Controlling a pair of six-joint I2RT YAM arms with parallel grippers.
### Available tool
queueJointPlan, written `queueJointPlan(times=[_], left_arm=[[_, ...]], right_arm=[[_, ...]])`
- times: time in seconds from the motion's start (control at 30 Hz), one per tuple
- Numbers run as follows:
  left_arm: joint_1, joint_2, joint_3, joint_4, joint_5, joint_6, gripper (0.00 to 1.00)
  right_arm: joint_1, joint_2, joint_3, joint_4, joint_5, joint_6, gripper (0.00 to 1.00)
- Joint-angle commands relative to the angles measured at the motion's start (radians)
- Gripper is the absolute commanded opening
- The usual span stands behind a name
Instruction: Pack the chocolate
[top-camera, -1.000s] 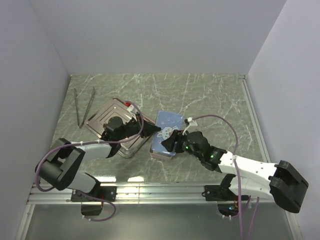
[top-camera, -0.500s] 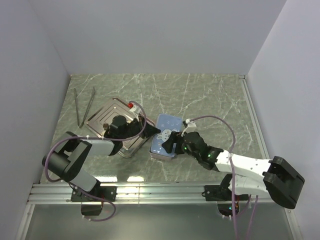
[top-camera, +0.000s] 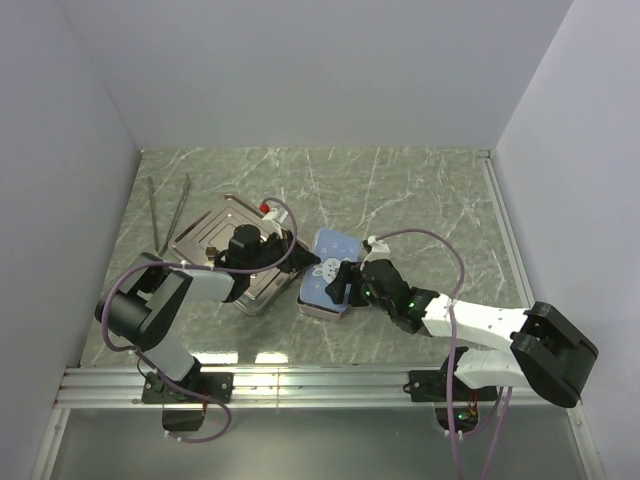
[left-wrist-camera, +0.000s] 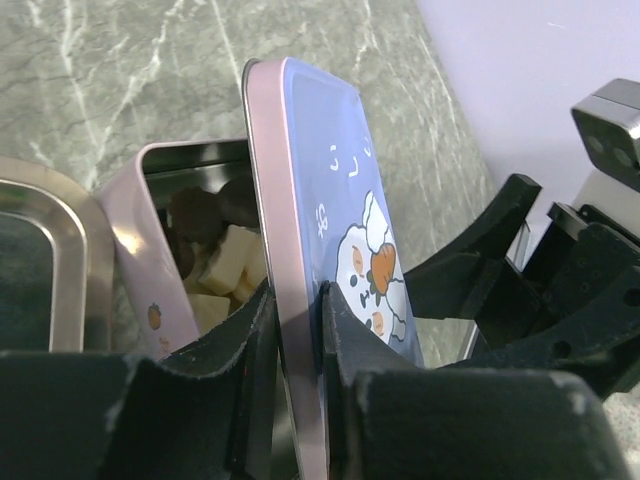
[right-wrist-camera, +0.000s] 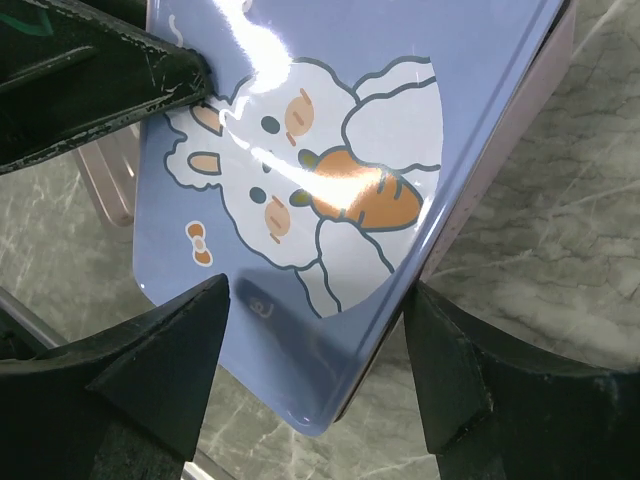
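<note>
Left wrist view: the chocolate (left-wrist-camera: 225, 262), at least two dark lumps and several cream cubes, lies heaped inside one open tin (left-wrist-camera: 140, 250) at mid-tabletop (top-camera: 420, 200). One blue rabbit-print lid (left-wrist-camera: 320, 170) stands tilted over it. The left gripper (left-wrist-camera: 297, 300) pinches the lid's edge, and the right gripper (right-wrist-camera: 318, 290) gapes around its other end. One steel tray (top-camera: 205, 230) sits just beside the tin. One pair of tongs (top-camera: 165, 215) lies near the far left corner.
</note>
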Motion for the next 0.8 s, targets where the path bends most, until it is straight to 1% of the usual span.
queueJointPlan(times=[0.0, 0.13, 0.27, 0.33, 0.43, 0.47, 0.53, 0.77], left_arm=[[0.004, 0.018, 0.003, -0.109, -0.109, 0.132, 0.20], [0.002, 0.006, -0.001, -0.123, -0.132, 0.138, 0.35], [0.001, 0.012, 0.003, -0.143, -0.148, 0.146, 0.42], [0.001, 0.018, 0.006, -0.140, -0.136, 0.150, 0.43], [-0.001, 0.026, 0.012, -0.146, -0.129, 0.156, 0.47], [-0.002, 0.028, 0.012, -0.144, -0.131, 0.156, 0.50], [-0.005, 0.028, 0.011, -0.143, -0.125, 0.159, 0.51], [-0.011, 0.043, 0.017, -0.135, -0.106, 0.169, 0.52]], right_arm=[[0.000, -0.013, 0.075, 0.116, -0.019, 0.007, 0.76], [-0.002, -0.019, 0.078, 0.105, -0.016, 0.006, 0.76], [-0.002, -0.001, 0.090, 0.094, -0.024, 0.007, 0.76], [-0.002, 0.004, 0.097, 0.087, -0.024, 0.006, 0.75], [-0.003, 0.011, 0.098, 0.088, -0.026, 0.007, 0.75], [-0.002, 0.011, 0.100, 0.087, -0.024, 0.009, 0.75], [-0.002, 0.016, 0.103, 0.079, -0.023, 0.007, 0.75], [0.000, -0.009, 0.101, 0.064, -0.006, 0.000, 0.74]])
